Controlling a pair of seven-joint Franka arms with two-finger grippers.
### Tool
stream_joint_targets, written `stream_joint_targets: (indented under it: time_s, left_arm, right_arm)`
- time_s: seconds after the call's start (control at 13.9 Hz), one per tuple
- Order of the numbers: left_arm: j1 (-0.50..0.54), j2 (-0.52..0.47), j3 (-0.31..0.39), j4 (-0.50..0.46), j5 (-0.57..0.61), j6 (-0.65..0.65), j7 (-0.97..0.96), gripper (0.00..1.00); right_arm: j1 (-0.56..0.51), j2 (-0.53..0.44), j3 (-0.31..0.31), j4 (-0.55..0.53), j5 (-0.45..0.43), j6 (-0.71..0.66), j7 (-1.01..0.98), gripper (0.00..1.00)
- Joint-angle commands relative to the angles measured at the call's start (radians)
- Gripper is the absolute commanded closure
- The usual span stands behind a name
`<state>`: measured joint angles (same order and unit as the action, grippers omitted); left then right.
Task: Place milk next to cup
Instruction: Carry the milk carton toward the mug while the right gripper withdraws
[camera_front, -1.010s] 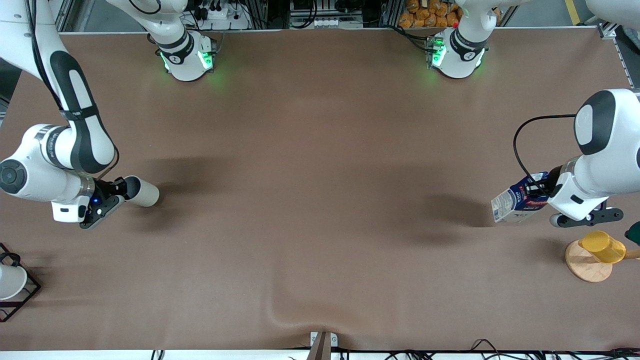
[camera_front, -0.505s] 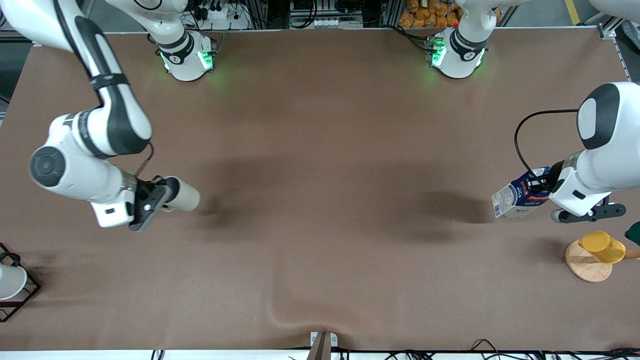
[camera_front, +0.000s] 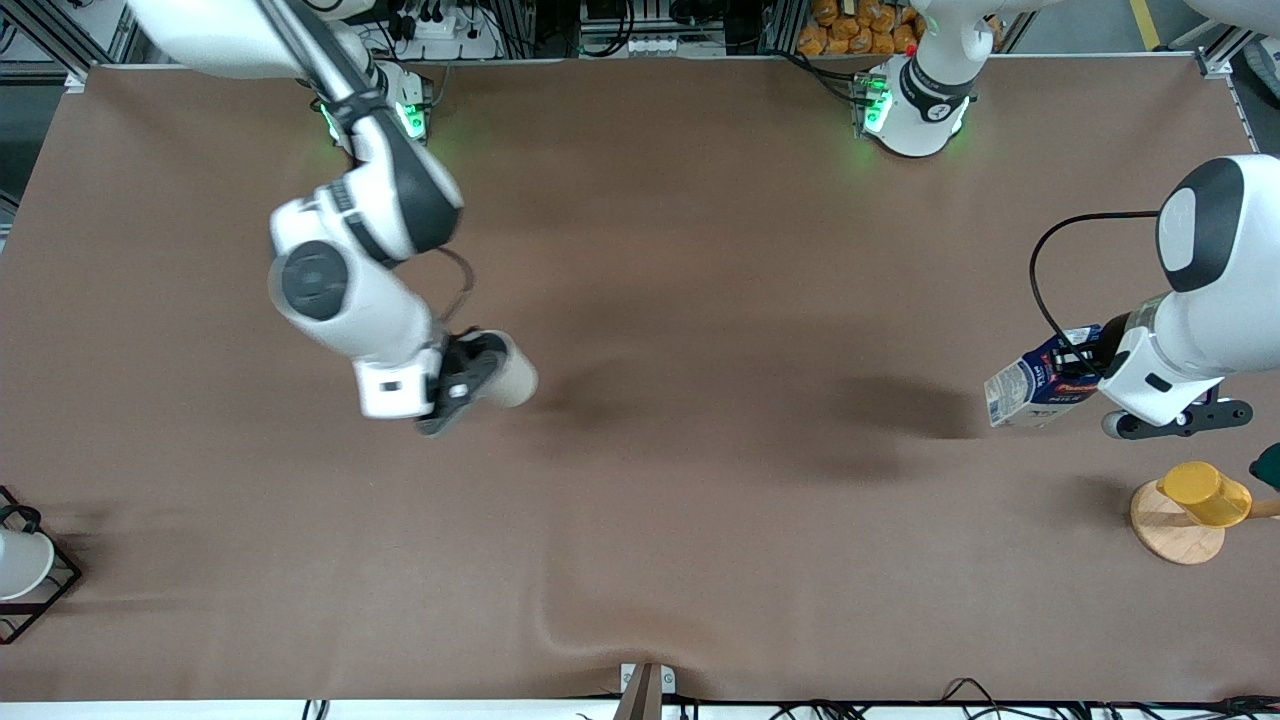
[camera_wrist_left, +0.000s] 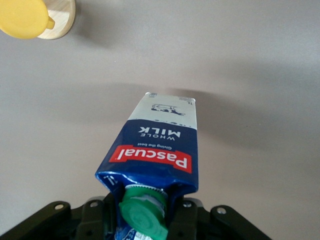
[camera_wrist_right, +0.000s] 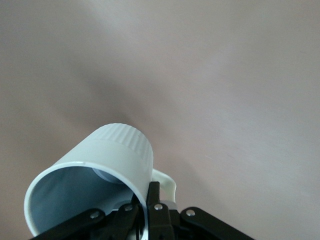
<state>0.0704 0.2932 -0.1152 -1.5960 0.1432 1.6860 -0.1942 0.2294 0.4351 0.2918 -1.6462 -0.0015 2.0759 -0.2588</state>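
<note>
Right gripper (camera_front: 470, 375), left of frame centre, clamps the beige cup (camera_front: 508, 370) by its rim above the table (camera_front: 700, 250). Left gripper (camera_front: 1085, 362), at the right edge, grips the tilted milk (camera_front: 1035, 385) at its top.

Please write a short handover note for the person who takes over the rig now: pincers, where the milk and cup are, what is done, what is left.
Left pincer: shut on the milk, held tilted in the air near the left arm's end of the table.
Right pincer: shut on the cup at its rim, held roughly upright above the table.
Done: both things are picked up.
Left: set the cup down, then stand the milk next to it.
</note>
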Motion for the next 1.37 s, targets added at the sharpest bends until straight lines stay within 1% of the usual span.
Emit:
stream_joint_targets:
  time_s: [0.0, 0.07, 0.14, 0.29, 0.43, 0.65, 0.72, 0.79, 0.87, 0.94, 1.01, 1.3]
  left_arm:
    - [0.000, -0.009, -0.004, 0.007, -0.004, -0.020, -0.013, 0.63]
    - [0.000, -0.009, -0.004, 0.010, -0.004, -0.020, -0.013, 0.63]
    - [0.003, -0.009, -0.004, 0.017, -0.007, -0.022, -0.007, 0.63]
    - [0.005, -0.006, -0.003, 0.022, -0.022, -0.031, -0.004, 0.63]
    - [0.003, -0.006, -0.003, 0.024, -0.024, -0.032, -0.007, 0.63]
    - [0.002, -0.006, -0.004, 0.022, -0.024, -0.032, -0.011, 0.63]
    - [0.000, -0.006, -0.004, 0.022, -0.024, -0.032, -0.013, 0.63]
    - [-0.001, -0.006, -0.004, 0.022, -0.024, -0.032, -0.014, 0.63]
    - [-0.004, -0.005, -0.004, 0.022, -0.024, -0.032, -0.016, 0.63]
    - [-0.004, -0.003, -0.004, 0.022, -0.024, -0.032, -0.016, 0.62]
    - [-0.003, -0.003, -0.004, 0.022, -0.024, -0.032, -0.016, 0.63]
    - [-0.007, -0.015, -0.009, 0.022, -0.031, -0.054, -0.030, 0.62]
  right_arm:
    - [0.076, 0.121, -0.011, 0.150, -0.023, -0.017, 0.198, 1.00]
    - [0.111, 0.151, -0.013, 0.179, -0.028, -0.017, 0.284, 1.00]
    - [0.152, 0.181, -0.016, 0.204, -0.054, -0.017, 0.370, 1.00]
    - [0.201, 0.243, -0.016, 0.249, -0.122, -0.013, 0.525, 1.00]
    - [0.241, 0.281, -0.016, 0.255, -0.153, 0.059, 0.604, 1.00]
    - [0.252, 0.297, -0.017, 0.255, -0.170, 0.070, 0.645, 1.00]
    - [0.255, 0.301, -0.022, 0.256, -0.172, 0.072, 0.645, 0.92]
    - [0.264, 0.303, -0.025, 0.256, -0.176, 0.075, 0.645, 0.80]
    - [0.268, 0.303, -0.031, 0.256, -0.178, 0.076, 0.645, 0.62]
    - [0.269, 0.303, -0.036, 0.256, -0.178, 0.076, 0.645, 0.22]
    - [0.269, 0.303, -0.037, 0.256, -0.178, 0.076, 0.645, 0.00]
    - [0.251, 0.277, -0.036, 0.263, -0.172, 0.064, 0.647, 0.00]
